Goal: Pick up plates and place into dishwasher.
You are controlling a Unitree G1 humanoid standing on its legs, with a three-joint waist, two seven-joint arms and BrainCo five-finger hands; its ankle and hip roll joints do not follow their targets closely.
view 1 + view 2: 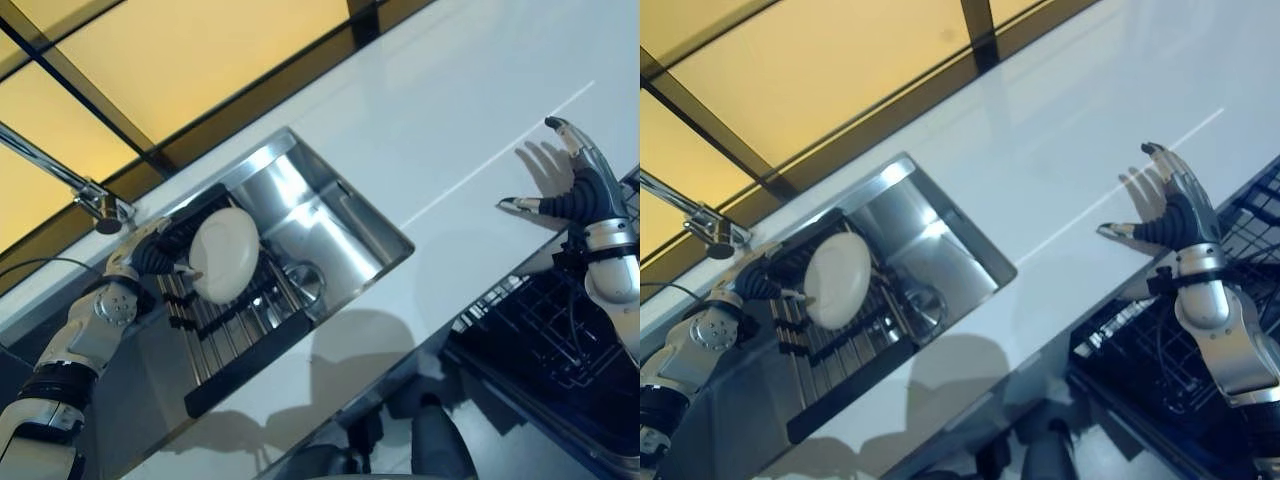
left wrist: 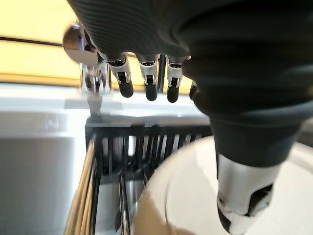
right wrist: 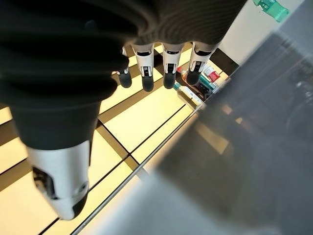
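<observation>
- The left hand (image 1: pixel 160 250) is open, about to grip a white plate (image 1: pixel 224 254) by its left edge, thumb on the face and fingers behind, so it can come out of the dark rack (image 1: pixel 240 345) in the sink (image 1: pixel 340 205).
- The plate is in the rack at the left, tilted nearly on edge, face towards the right; its long axis runs near to far.
- The right hand (image 1: pixel 585 185) hangs spread wide and empty over the white counter (image 1: pixel 440 110), far side of the open dishwasher (image 1: pixel 560 340), probably clear of the plate's route.

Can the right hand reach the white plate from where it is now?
Probably not: the right hand is open above the counter, far from the plate, which stands in the sink rack.
</observation>
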